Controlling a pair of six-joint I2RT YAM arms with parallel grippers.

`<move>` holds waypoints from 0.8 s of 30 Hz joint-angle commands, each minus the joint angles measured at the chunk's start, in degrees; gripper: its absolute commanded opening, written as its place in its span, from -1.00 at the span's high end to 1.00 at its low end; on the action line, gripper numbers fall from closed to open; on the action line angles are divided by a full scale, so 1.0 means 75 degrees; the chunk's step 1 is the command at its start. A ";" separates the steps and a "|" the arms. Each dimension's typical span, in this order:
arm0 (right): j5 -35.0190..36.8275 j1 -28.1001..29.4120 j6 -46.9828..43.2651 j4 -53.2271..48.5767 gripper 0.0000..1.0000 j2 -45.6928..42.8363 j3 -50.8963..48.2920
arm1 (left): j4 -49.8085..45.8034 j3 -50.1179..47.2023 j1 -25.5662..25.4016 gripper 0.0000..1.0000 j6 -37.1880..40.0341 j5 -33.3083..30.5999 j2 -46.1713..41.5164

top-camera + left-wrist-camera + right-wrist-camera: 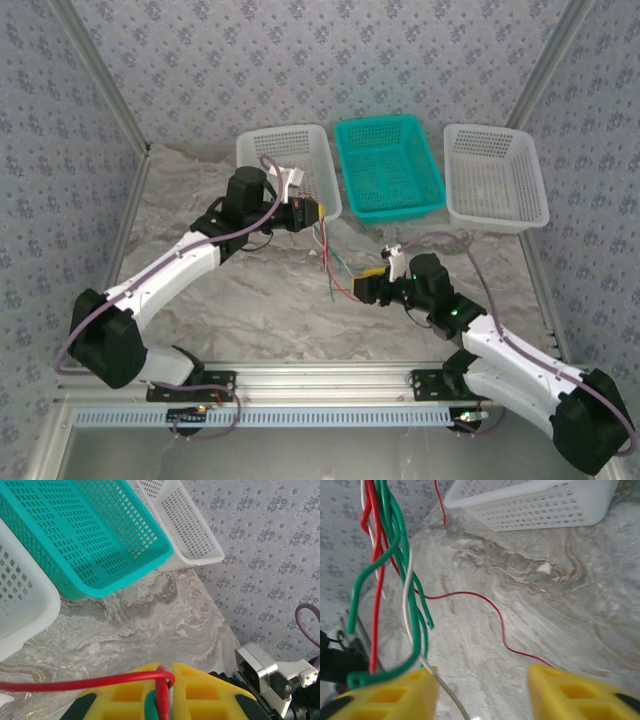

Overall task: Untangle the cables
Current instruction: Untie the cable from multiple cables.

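Left end effector raised, clamping cables, right end effector open, low

The far edge of the table is blocked by three baskets set in a row: a white basket, a teal basket and a second white basket, with narrow gaps left between them. The middle is crossed by the cables, hung from the left gripper down to the marble, just beside the right gripper. Open marble is left along the near edge and at the far left. Both sides are closed off by patterned walls.
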 commanded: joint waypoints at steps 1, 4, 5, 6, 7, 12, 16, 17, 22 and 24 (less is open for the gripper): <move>-0.0547 -0.0030 0.0029 0.0587 0.23 0.0199 0.0350 | 0.0047 0.0220 -0.0013 1.00 0.0105 0.0194 -0.0416; -0.0173 -0.0032 0.0008 0.0286 1.00 0.0287 0.0422 | -0.0152 0.0275 -0.0013 1.00 0.0191 0.0001 -0.0466; 0.0118 -0.0036 0.0036 0.0110 1.00 0.0281 0.0429 | -0.0367 0.0344 -0.0003 1.00 0.0278 -0.0167 -0.0481; 0.0398 -0.0060 0.0072 0.0020 1.00 0.0272 0.0408 | -0.0668 0.0451 0.0014 1.00 0.0445 -0.0385 -0.0511; 0.0539 -0.0074 0.0096 -0.0041 1.00 0.0251 0.0397 | -0.1024 0.0555 0.0020 1.00 0.0651 -0.0653 -0.0555; 0.2308 -0.0295 0.0493 -0.1498 1.00 -0.0053 0.0659 | -0.3128 0.1046 0.0033 1.00 0.2475 -0.3064 -0.0746; 0.3478 -0.0849 0.1186 -0.2732 1.00 -0.0541 0.0688 | -0.3628 0.0647 0.0421 0.92 0.3031 -0.3656 -0.0871; 0.3595 -0.0998 0.1315 -0.2888 1.00 -0.0674 0.0651 | -0.3609 0.0499 0.0595 0.89 0.3013 -0.3438 -0.0912; 0.2925 -0.1002 0.1584 -0.2208 1.00 -0.0952 0.0554 | -0.2384 -0.0534 0.0815 0.43 0.2758 -0.0948 -0.1176; 0.1889 -0.0790 0.1447 -0.1324 1.00 -0.0736 0.0645 | -0.1073 -0.1131 0.0741 0.35 0.2186 0.0281 -0.1252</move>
